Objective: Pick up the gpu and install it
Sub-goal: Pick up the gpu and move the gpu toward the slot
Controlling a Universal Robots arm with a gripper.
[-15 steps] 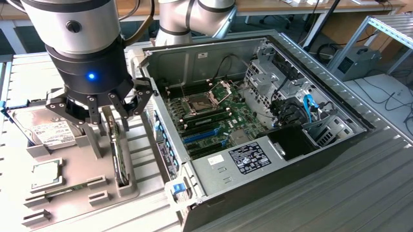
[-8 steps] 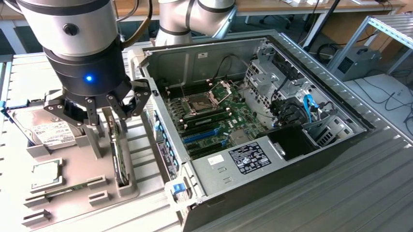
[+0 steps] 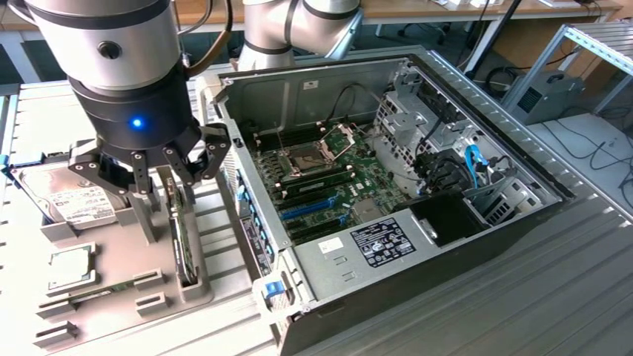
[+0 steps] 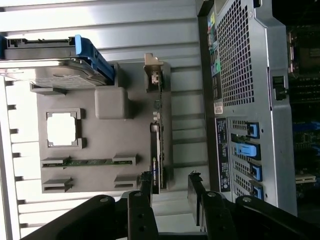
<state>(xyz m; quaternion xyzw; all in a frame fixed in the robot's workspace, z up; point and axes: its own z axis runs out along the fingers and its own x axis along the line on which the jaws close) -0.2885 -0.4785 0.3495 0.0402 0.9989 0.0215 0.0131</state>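
hangs over the grey tray (image 3: pixel 109 248) with the pincer (image 3: pixel 163 178) spread wide — clamped on nothing. straddles the gpu (image 3: pixel 181 237) from just above, fingers to either side of the card. gpu on edge in its slot, along the tray edge nearest the open computer case (image 3: pixel 287 96) — not yet lifted, not yet in the case. elsewhere in the tray: 1 hard drive (image 3: pixel 70 199), 1 square chip (image 4: pixel 62 129), 1 memory stick (image 4: pixel 90 161). tray on the surface (image 3: pixel 494 311), to the exterior view's left of the case.

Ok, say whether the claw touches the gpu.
Cannot tell: wrist view shows the open claw with one finger beside the gpu, no plain gap or contact.
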